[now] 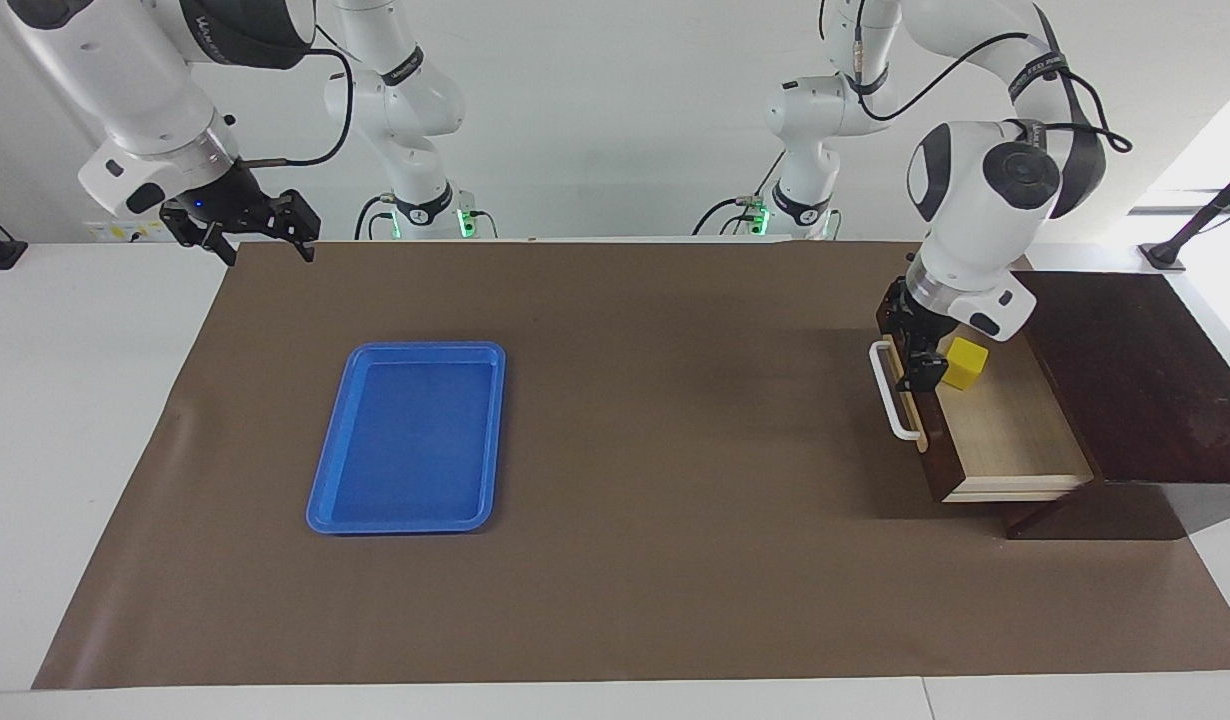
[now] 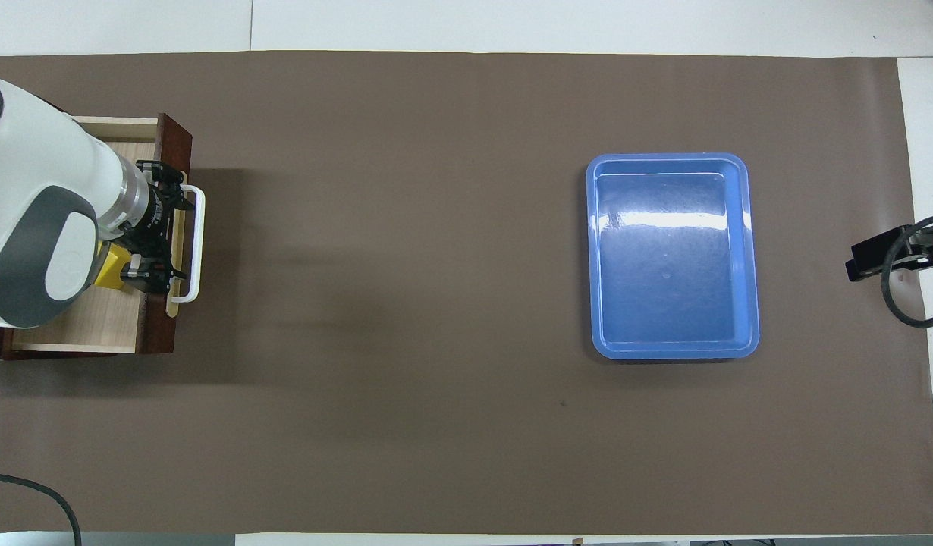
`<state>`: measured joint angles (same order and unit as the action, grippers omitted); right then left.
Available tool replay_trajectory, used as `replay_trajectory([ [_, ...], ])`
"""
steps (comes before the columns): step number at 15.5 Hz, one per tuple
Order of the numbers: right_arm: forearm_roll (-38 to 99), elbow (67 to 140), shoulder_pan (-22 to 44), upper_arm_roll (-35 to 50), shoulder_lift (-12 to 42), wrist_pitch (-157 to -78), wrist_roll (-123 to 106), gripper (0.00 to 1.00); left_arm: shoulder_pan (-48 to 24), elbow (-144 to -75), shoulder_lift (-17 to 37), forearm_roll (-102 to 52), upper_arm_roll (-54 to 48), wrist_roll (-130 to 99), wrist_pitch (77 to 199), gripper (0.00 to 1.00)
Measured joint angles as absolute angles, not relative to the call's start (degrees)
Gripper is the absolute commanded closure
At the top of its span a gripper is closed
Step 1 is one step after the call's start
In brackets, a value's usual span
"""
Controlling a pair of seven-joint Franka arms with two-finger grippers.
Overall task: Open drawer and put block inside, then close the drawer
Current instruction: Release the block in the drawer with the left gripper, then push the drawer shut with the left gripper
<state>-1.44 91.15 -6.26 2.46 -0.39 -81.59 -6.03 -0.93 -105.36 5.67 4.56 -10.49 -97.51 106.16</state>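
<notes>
The block (image 1: 966, 362) is seen lying in the open drawer (image 1: 1015, 435), left gripper (image 1: 919, 352) at its front with jaws spread empty; closing remains.

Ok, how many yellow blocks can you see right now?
1. The block lies in the open drawer, close to the drawer front, beside the left gripper. The arm covers part of the drawer, so another could be hidden.

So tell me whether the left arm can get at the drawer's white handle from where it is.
Probably yes. The left gripper hangs open over the drawer front, right by the white handle, with nothing between them. The block sits inside the drawer, clear of the handle.
</notes>
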Motion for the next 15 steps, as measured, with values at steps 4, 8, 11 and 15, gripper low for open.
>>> replay_trajectory([
  [4, -1.45, 91.07, -6.88, 2.5, -0.22, -81.7, -6.03, 0.0, 1.02, -107.31, 5.77, 5.24, -9.47, -97.45, 108.29, 0.0],
  [8, -1.45, 91.06, -6.88, 2.6, -0.06, -81.99, -6.03, 0.0, 3.03, -107.31, 5.56, 5.93, -9.75, -91.62, 108.35, 0.0],
  [11, -1.48, 91.01, -6.88, 2.61, -0.05, -83.11, -6.03, 0.0, 8.33, -107.28, 5.29, 6.18, -9.97, -85.13, 109.01, 0.0],
  [15, -1.61, 90.94, -6.88, 2.75, -0.04, -84.62, -6.02, 0.0, 16.48, -107.35, 5.44, 6.89, -9.33, -73.71, 111.94, 0.0],
])
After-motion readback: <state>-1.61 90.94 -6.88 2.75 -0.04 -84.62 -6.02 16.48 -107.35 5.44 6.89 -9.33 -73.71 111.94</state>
